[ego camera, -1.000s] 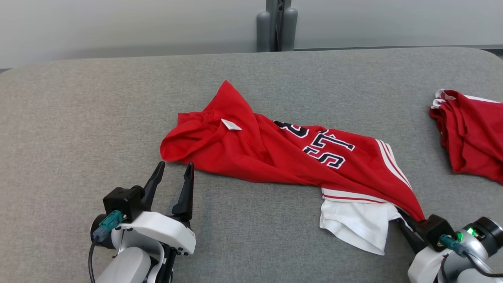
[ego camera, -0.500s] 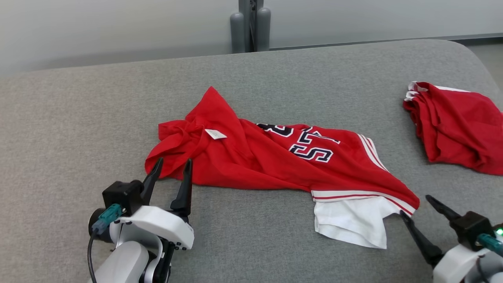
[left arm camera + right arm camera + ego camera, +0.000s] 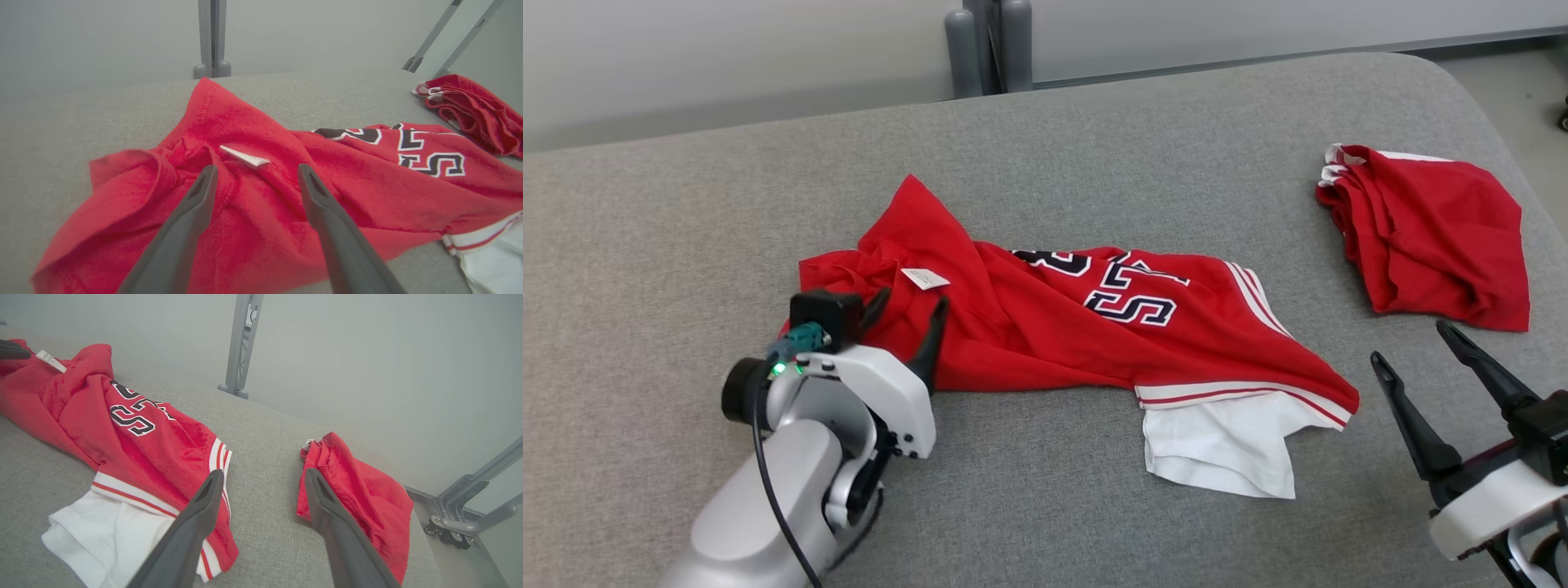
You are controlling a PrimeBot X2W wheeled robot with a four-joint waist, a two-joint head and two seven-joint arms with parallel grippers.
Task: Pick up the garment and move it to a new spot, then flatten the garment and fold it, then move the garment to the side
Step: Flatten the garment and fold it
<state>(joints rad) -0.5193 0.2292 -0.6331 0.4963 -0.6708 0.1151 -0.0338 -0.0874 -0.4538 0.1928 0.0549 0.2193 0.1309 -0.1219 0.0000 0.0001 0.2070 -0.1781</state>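
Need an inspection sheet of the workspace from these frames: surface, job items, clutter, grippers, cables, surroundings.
Surface: table, grey fabric cover, rounded corners.
Job's things: red jersey crumpled mid-table, not flattened; white panel showing at its right end; white tag near its left end.
Clutter: second red garment bunched at the table's right end, apart from the jersey.
Grippers: left gripper open, over the jersey's left end, contact unclear; right gripper open, holding nothing, over the table between the garments.
Cables: black cable along the left arm, off the cloth.
Surroundings: grey post behind the table; plain wall.
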